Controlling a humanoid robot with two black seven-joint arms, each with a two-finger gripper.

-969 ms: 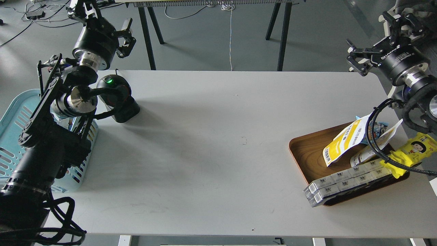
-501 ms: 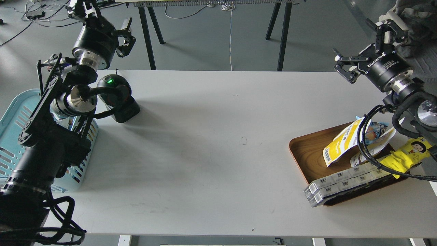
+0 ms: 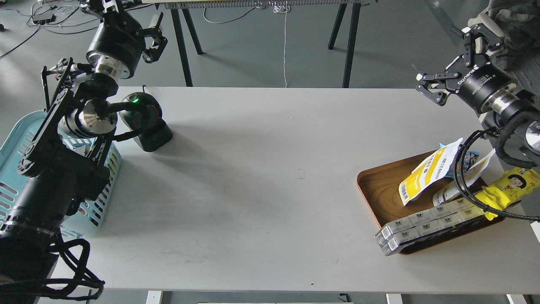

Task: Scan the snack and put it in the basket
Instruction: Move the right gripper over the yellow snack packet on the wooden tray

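The snack [image 3: 425,175], a flat yellow-and-white pouch with its barcode side up, leans against other packets in the brown wooden tray [image 3: 379,188] at the right of the table. The light blue slotted basket [image 3: 19,135] stands at the table's left edge, largely hidden by my left arm. My left gripper [image 3: 126,19] is open and empty, raised beyond the far left corner of the table. My right gripper [image 3: 449,61] is open and empty, high above the far right of the table, well above and behind the tray.
A black barcode scanner [image 3: 145,124] with a green light stands at the far left by the basket. The tray also holds a long row of white packets [image 3: 426,226], a bright yellow cartoon-face wrapper [image 3: 510,188], a white pouch [image 3: 462,183] and a small blue bag [image 3: 466,158]. My right arm's cables hang over the tray.
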